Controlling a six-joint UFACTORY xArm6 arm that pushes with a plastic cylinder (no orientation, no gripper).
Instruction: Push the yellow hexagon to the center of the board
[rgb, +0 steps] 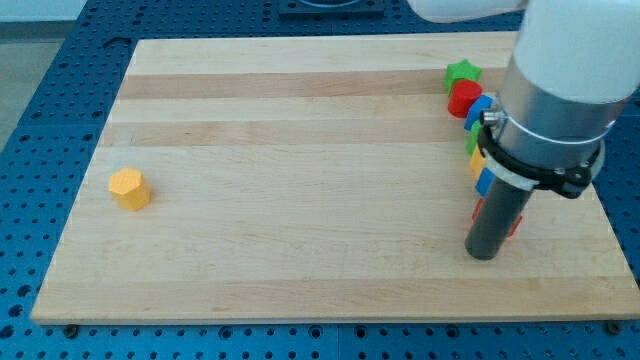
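A: Since the yellow hexagon (129, 188) sits near the view's left edge of the tabletop (300, 120), and my tip (483, 254) is parked at the view's lower right, the whole width of the board is between them. No contact.

B: Claw state?

A: None fitted, so nothing is released, clenched or grasped. Only the rod is carried; its tip is seen resting on the wood just beside the block cluster.

B: Cluster contents?

A: A green star (462, 72) at the top, a red block (463, 97) under it, a blue block (479, 106) next. More green, yellow, blue and red pieces are partly hidden behind the arm; shapes can't be made out. All are packed along the view's right side, well apart from the hexagon.

B: Key relation for the move?

A: The hexagon lies to the view's left of the tip and slightly higher. The center lies between the two. So the hexagon is to be pushed toward the view's right, which means the tip is judged to be on the wrong side: contact is needed on the hexagon's left face.

B: Route?

A: A pass around is called for, probably below the hexagon along the view's bottom strip, then up behind it. The middle of the board is bare, so nothing is in the push path.

B: Risks?

A: Cluster blocks could be clipped on departure, given how close the rod is to them. An off-center push on a hexagon face is likely to rotate it and let it slip sideways.
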